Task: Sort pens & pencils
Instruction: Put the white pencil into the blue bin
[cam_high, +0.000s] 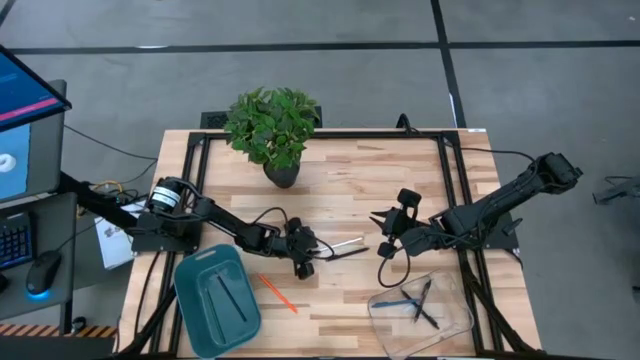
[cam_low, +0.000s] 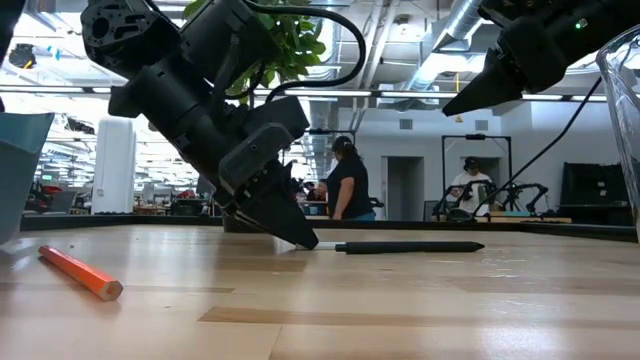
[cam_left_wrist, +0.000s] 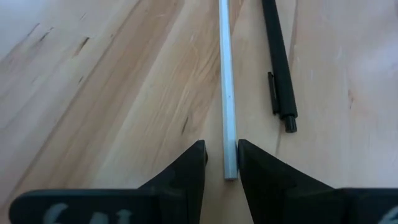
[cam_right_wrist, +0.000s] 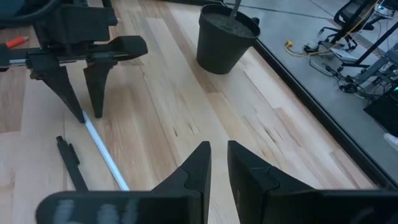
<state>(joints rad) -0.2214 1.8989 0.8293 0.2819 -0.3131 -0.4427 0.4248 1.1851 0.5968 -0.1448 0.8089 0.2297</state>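
A whitish pencil (cam_left_wrist: 228, 81) and a black pen (cam_left_wrist: 278, 62) lie side by side on the wooden table, mid-table (cam_high: 345, 247). My left gripper (cam_left_wrist: 221, 158) slants down with its open fingers on either side of the whitish pencil's near end (cam_right_wrist: 86, 112). An orange pencil (cam_high: 278, 293) lies on the table nearer the front edge (cam_low: 80, 273). My right gripper (cam_right_wrist: 219, 155) hangs above the table right of centre (cam_high: 377, 218). Its fingers are a narrow gap apart, with nothing between them. My left gripper has one finger (cam_left_wrist: 249, 163) against the side of the whitish pencil, right at its near end (cam_left_wrist: 231, 168). The other finger stands a little apart from it. The fingers come slanting down from the table's left and lie along the pencil, which rests flat on the table.
A teal tray (cam_high: 200, 315) with dark sticks in it sits at the front left. A clear container (cam_high: 455, 322) at the front right holds a blue pen and black ones. A potted plant (cam_high: 272, 125) stands at the far middle. The whitish pencil and the black pen lie between the arms.
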